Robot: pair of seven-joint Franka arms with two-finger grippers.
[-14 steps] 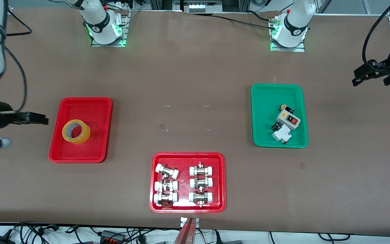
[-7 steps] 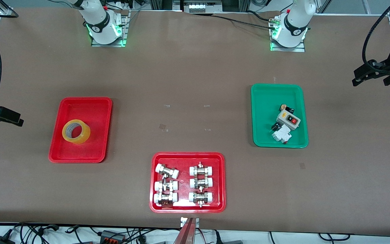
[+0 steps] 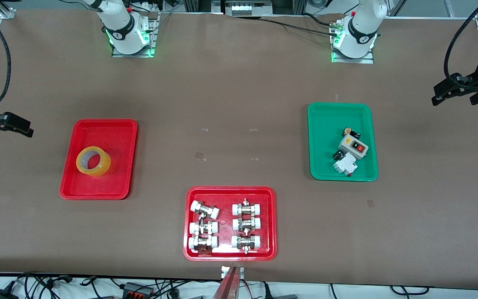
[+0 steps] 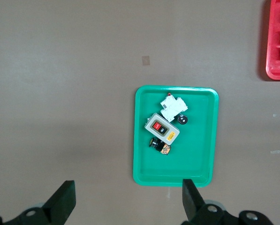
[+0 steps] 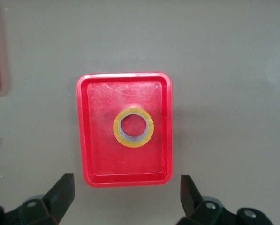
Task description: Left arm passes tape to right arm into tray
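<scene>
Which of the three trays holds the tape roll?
The plain red tray toward the right arm's end; it holds only the yellow tape.

Green tray (image 4: 205, 140) of switchgear beneath open hand (image 4: 125, 201)

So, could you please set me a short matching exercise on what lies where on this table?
Things:
1. tape
2. pipe fittings
3. switch box
4. right gripper

Places:
A. in the green tray
B. up over the plain red tray, jaws open
C. in the red tray nearest the front camera
D. lying flat in the plain red tray

Pairs: 1-D, 2-C, 3-A, 4-B
</scene>
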